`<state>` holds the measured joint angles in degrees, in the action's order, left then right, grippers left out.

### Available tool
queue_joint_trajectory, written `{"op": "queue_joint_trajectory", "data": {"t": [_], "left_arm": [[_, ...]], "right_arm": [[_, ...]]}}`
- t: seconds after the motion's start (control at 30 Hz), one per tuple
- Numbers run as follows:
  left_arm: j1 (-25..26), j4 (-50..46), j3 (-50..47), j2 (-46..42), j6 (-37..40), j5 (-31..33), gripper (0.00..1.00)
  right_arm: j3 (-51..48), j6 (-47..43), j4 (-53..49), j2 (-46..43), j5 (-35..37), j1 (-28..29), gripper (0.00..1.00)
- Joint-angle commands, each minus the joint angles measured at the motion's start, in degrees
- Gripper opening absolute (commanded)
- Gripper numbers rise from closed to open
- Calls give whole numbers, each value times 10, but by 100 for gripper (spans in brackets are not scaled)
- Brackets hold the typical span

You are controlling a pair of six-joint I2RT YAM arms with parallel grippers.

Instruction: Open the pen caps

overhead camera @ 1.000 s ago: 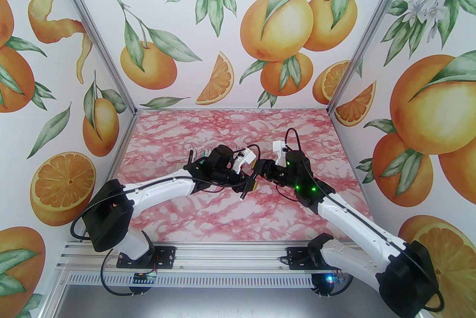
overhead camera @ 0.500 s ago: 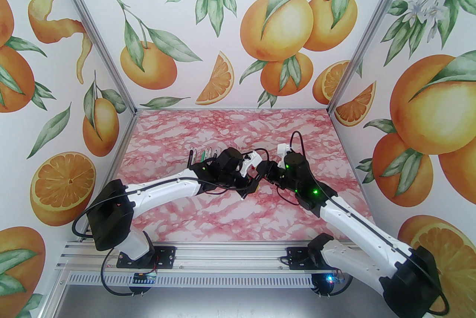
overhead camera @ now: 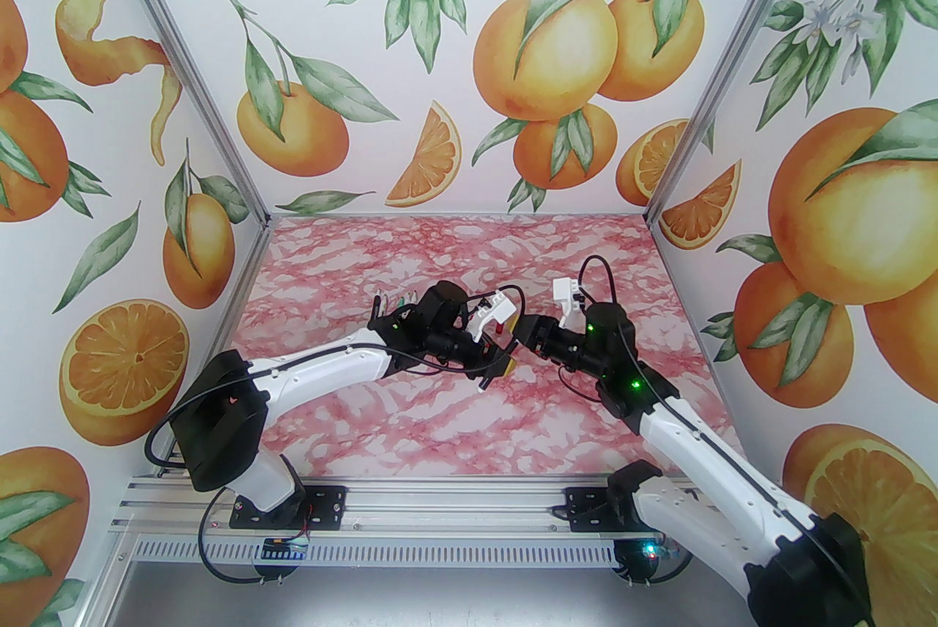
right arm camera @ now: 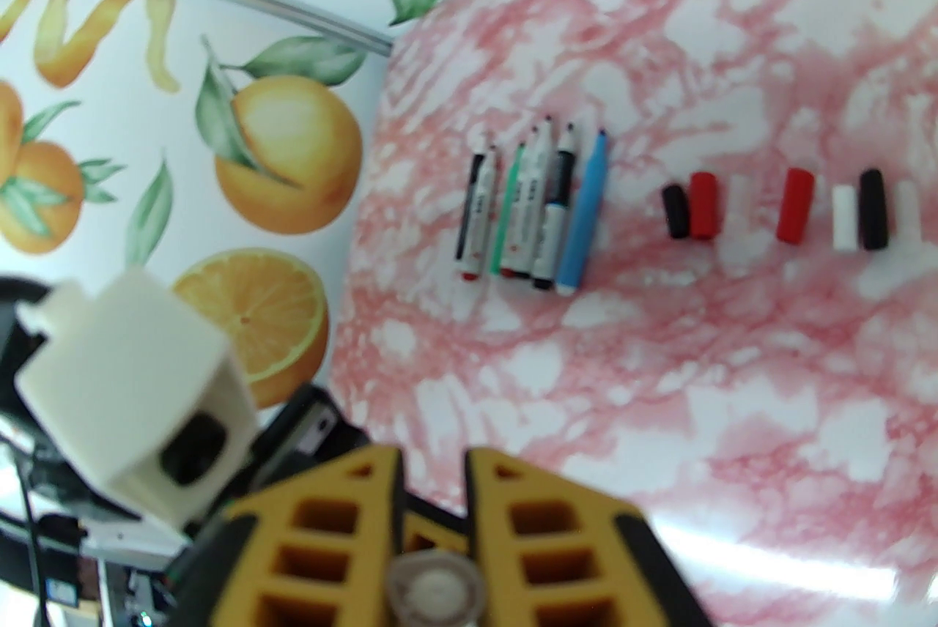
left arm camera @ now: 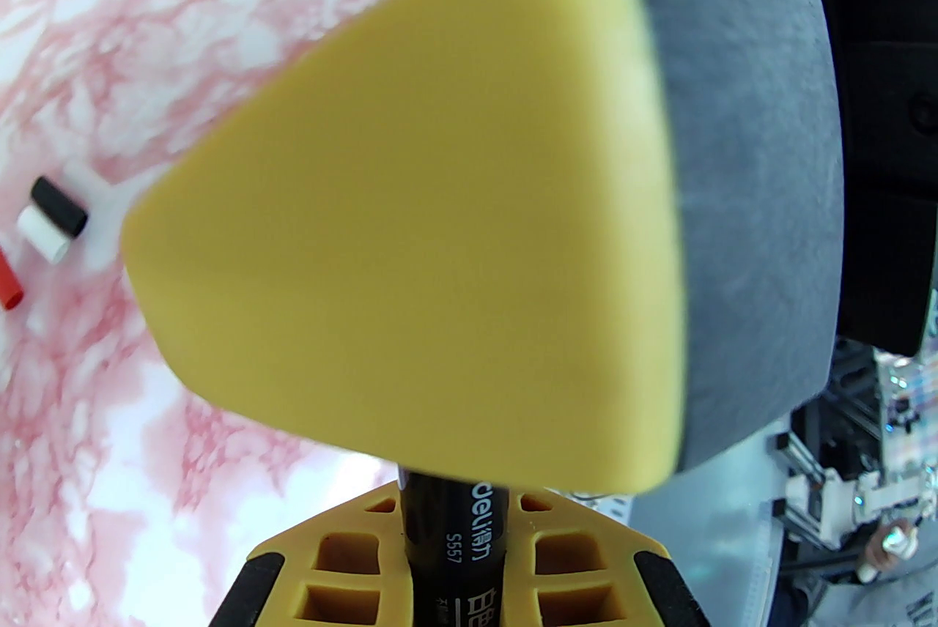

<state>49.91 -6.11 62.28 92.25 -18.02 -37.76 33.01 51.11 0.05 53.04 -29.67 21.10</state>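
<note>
Above pink-marble counter (overhead camera: 440,433), pinched in L hand (left arm camera: 451,558): slim black printed pen barrel (left arm camera: 440,507); pinched in R hand (right arm camera: 434,470): its round whitish cap (right arm camera: 436,591). Pull straight apart along barrel axis, w/o bending; grips tight.

Seven loose caps (right arm camera: 795,204) lay in a row on the table (right arm camera: 659,353): two black, two red, three white. Beside them lay a tight bunch of pens (right arm camera: 586,214), at least five; blur hid the exact number. One more black pen (left arm camera: 451,547) was gripped by two hands, left hand (left arm camera: 454,508) and right hand (right arm camera: 434,463).
</note>
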Motion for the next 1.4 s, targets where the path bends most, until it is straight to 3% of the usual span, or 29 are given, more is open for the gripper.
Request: {"op": "queue_joint_trajectory", "data": {"t": [0.0, 0.13, 0.23, 0.37, 0.5, 0.73, 0.8, 0.87, 1.13, 1.37], "left_arm": [[-6, -54, -25, -22, 7, -80, 0], [-15, -64, -29, -30, 12, -74, 0], [-13, -91, -22, -33, 23, -35, 0], [12, -151, 8, -26, 46, 83, 0], [45, -199, 43, -7, 57, 182, 0], [48, -161, 22, -21, 36, 185, 0], [39, -139, 0, -51, 10, 215, 0], [33, -136, -9, -67, 5, 240, 0], [2, -117, -52, -121, -22, 299, 0], [-27, -114, -86, -151, -27, 300, 0]], "right_arm": [[1, -34, 77, -12, 22, -34, 11], [8, -50, 55, -15, 31, -37, 10], [24, -55, 3, -12, 86, -37, 10], [39, -18, -48, 13, 187, -37, 8], [55, 2, -60, 45, 224, -37, 7], [82, -38, -73, 74, 229, -41, 9], [122, -114, -132, 122, 184, -52, 11], [150, -173, -194, 160, 183, -52, 12], [209, -282, -317, 269, 282, -52, 11], [261, -309, -343, 371, 322, -53, 12]]}}
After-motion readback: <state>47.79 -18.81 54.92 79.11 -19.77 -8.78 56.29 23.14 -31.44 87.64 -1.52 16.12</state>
